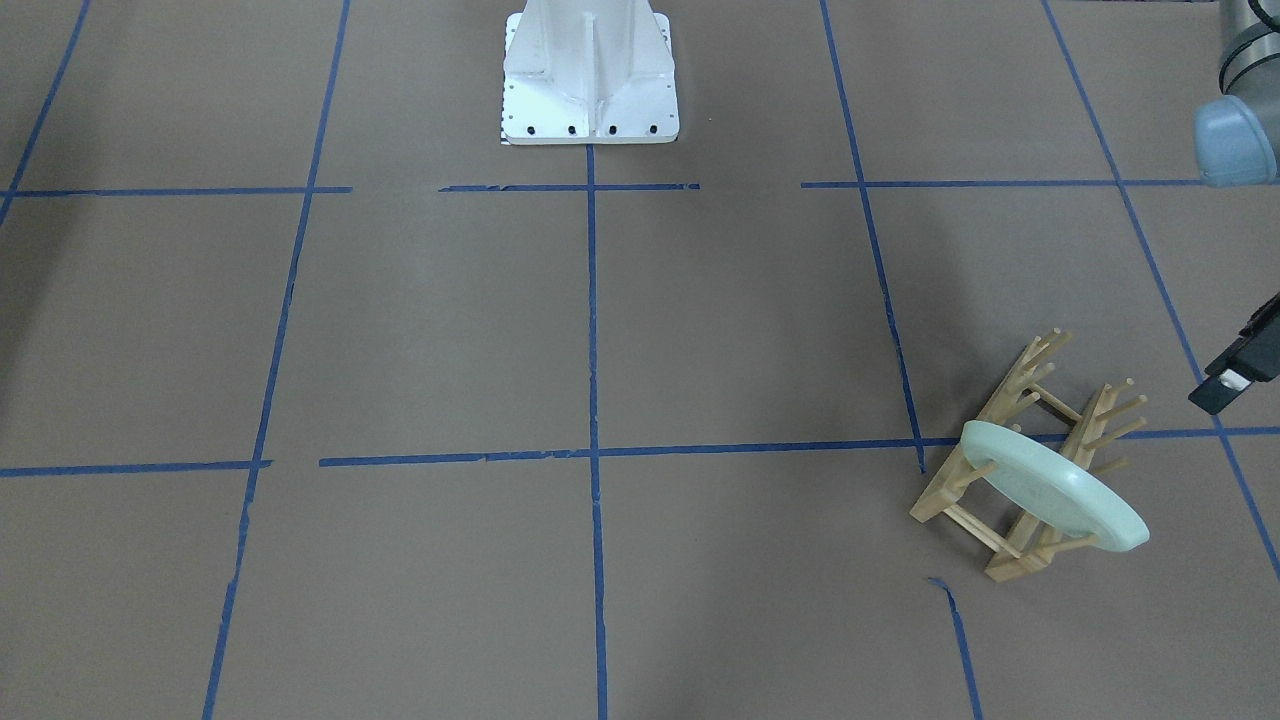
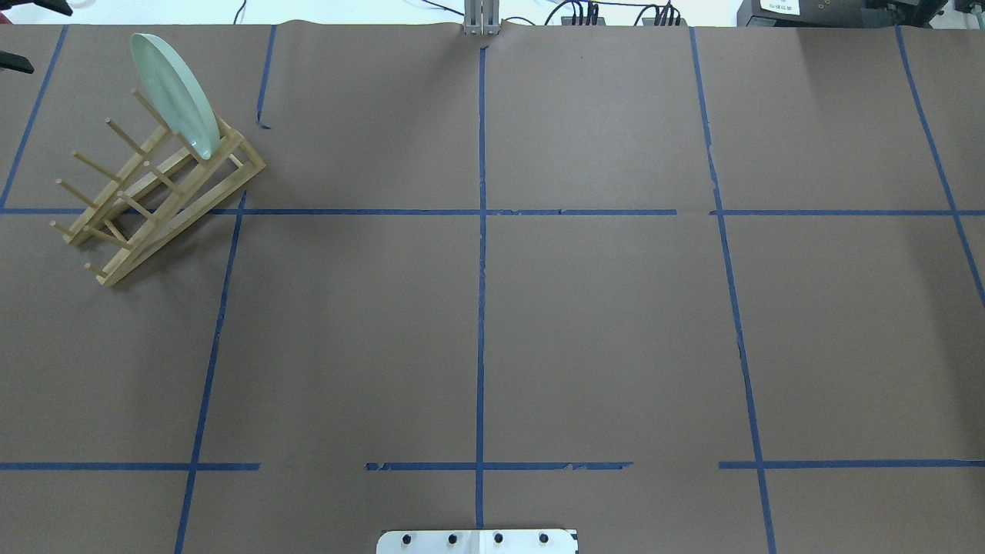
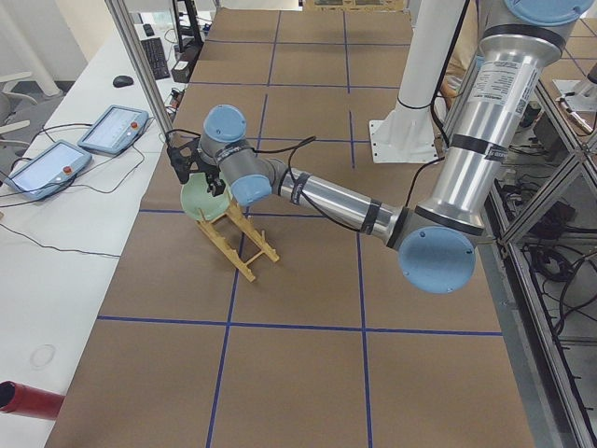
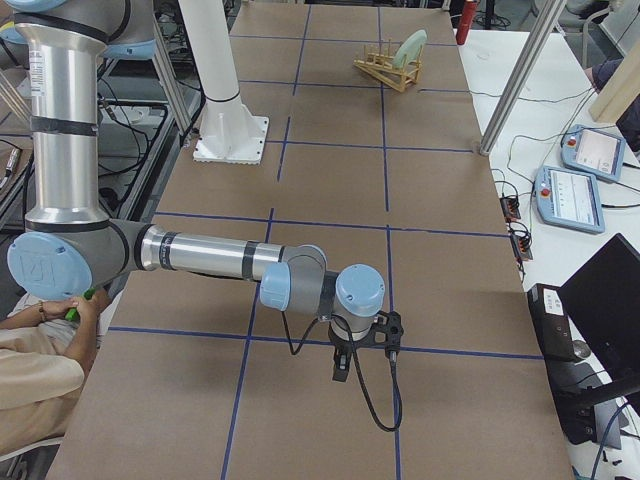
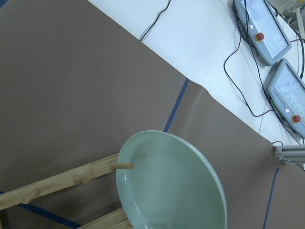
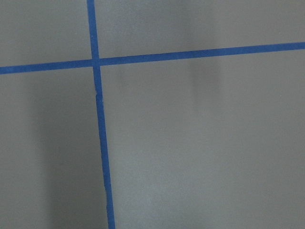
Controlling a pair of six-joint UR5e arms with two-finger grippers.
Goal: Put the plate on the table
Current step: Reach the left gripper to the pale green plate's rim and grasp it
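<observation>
A brown-paper bench [image 2: 600, 323] is being shown. Nearby, the right claw [image 4: 340, 368] is being held low; it is spread wide. Farther, the plate [image 2: 173, 92] is being propped on edge in a wooden rack [image 2: 154, 200], the left claw [image 3: 179, 166] spread beside it; a straight lift off the pegs [image 2: 115, 127] is advised.

the plate [image 1: 1055, 495] was a plain, pale mint green. the table [image 1: 740, 320] was brown, crossed by a grid of blue tape lines. the peg rack [image 2: 173, 192] was light yellowish wood. the robot base [image 1: 590, 70] was white, and the left arm [image 3: 494, 93] was silver with pale blue joint caps [image 3: 438, 259].
</observation>
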